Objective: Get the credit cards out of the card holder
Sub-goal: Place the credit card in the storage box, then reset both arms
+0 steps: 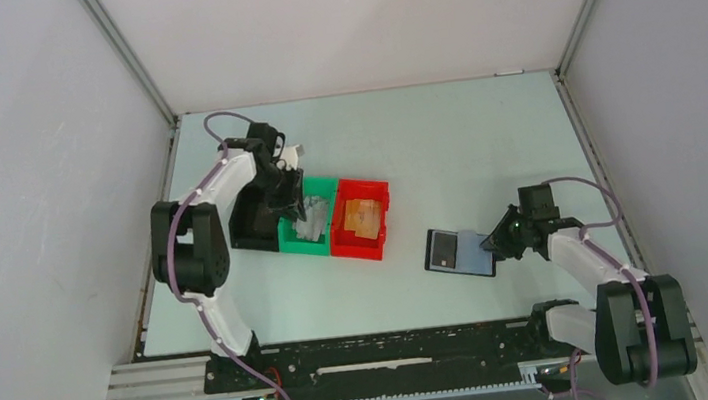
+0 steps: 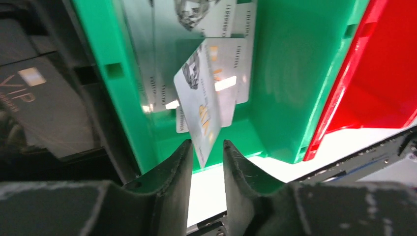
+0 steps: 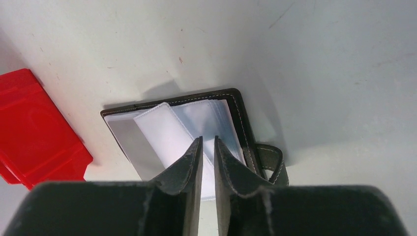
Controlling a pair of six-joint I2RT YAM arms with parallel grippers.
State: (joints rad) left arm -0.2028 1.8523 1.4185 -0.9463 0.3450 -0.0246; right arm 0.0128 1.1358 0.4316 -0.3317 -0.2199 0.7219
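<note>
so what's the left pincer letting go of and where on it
A pale card, bottom corner between tips of the left pincer; it's not clamped.

Robotics lab test cell. White panels [image 1: 350, 19] on aluminium framing [image 1: 129, 54] enclose a pale counter [image 1: 464, 137] with black mounting rail [image 1: 378, 353].

The left arm [image 1: 200, 212] rises from its base, bends sharply at the elbow and reaches forward. Its wrist is turned so that the left hand [image 2: 207, 146] points down, and the two fingers [image 2: 183, 164] stand a little apart. The right arm [image 1: 588, 259] folds low and stretches to the left. The right hand [image 3: 208, 141] is angled downward, its fingers [image 3: 189, 164] nearly together with only a thin slit between them.
</note>
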